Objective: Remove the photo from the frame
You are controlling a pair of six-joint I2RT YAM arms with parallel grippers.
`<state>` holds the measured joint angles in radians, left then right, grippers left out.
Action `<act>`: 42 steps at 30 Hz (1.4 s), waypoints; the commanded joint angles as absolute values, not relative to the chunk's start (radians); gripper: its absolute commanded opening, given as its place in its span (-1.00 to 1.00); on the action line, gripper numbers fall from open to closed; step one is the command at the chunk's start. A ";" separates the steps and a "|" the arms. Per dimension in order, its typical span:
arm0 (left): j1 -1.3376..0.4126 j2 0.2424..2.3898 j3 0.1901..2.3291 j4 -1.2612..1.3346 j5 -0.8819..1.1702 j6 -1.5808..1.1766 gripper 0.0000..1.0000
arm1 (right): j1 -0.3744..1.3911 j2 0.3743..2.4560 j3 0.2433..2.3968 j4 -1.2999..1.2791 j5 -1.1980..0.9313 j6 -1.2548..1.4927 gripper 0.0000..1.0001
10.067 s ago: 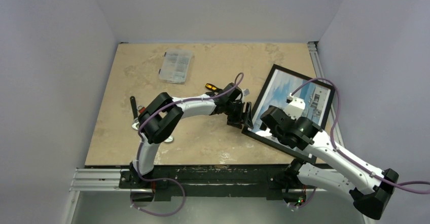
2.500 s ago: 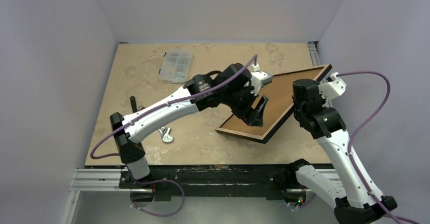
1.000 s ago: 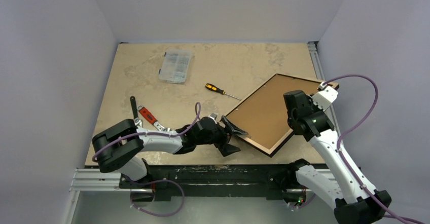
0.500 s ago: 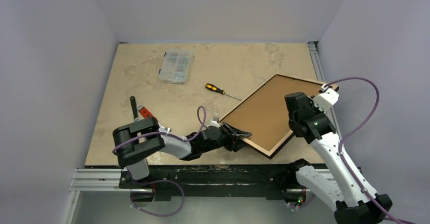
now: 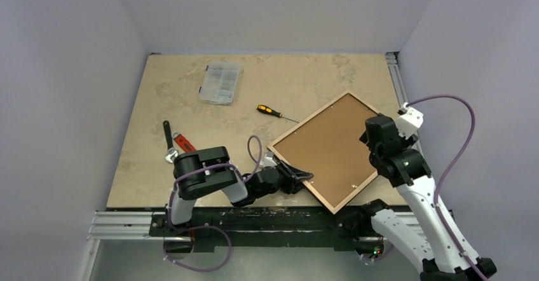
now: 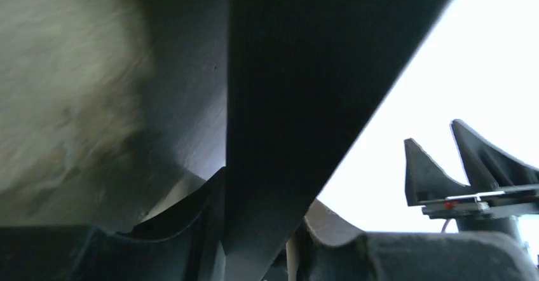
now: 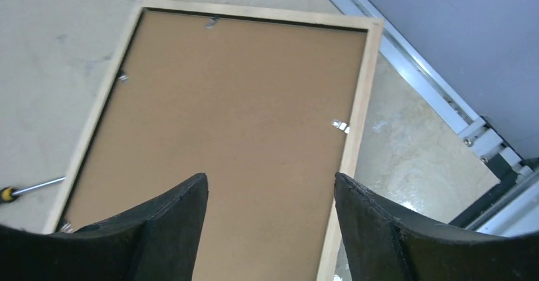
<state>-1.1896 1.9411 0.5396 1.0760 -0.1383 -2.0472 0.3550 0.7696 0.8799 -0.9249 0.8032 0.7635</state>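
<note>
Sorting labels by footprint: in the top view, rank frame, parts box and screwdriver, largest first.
1. frame, by far
2. parts box
3. screwdriver, about as long as the box but far thinner

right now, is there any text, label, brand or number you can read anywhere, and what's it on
No readable text in any view.
Brown fibreboard back of the thin black picture frame: blank, only small metal clips.
Clear plastic parts box: too small to tell any label.
Yellow-and-black screwdriver: no marking legible.
</note>
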 commanded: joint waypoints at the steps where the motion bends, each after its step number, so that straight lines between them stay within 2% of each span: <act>1: -1.178 1.997 0.568 1.156 -0.151 -2.059 -0.71 | 0.357 0.729 0.981 -0.891 0.699 0.668 0.42; 7: -1.164 2.016 0.623 1.098 -0.138 -2.020 -0.70 | 0.357 0.688 1.016 -0.901 0.651 0.618 0.42; 12: -1.166 2.020 0.676 1.013 -0.131 -2.020 -0.57 | 0.357 0.676 1.010 -0.894 0.620 0.601 0.40; 14: -1.169 1.995 0.702 0.946 -0.119 -1.995 -0.46 | 0.357 0.676 1.004 -0.894 0.615 0.602 0.39; 20: -1.180 1.877 0.758 0.650 -0.074 -1.892 0.05 | 0.357 0.674 0.986 -0.870 0.585 0.604 0.38; 25: -1.205 1.819 0.792 0.475 -0.007 -1.834 0.32 | 0.357 0.679 0.962 -0.857 0.570 0.606 0.36; 31: -1.220 1.755 0.859 0.347 0.045 -1.687 0.41 | 0.356 0.677 0.936 -0.842 0.559 0.612 0.36; 42: -1.219 1.847 0.968 0.515 0.170 -1.610 0.44 | 0.357 0.666 0.936 -0.857 0.557 0.633 0.35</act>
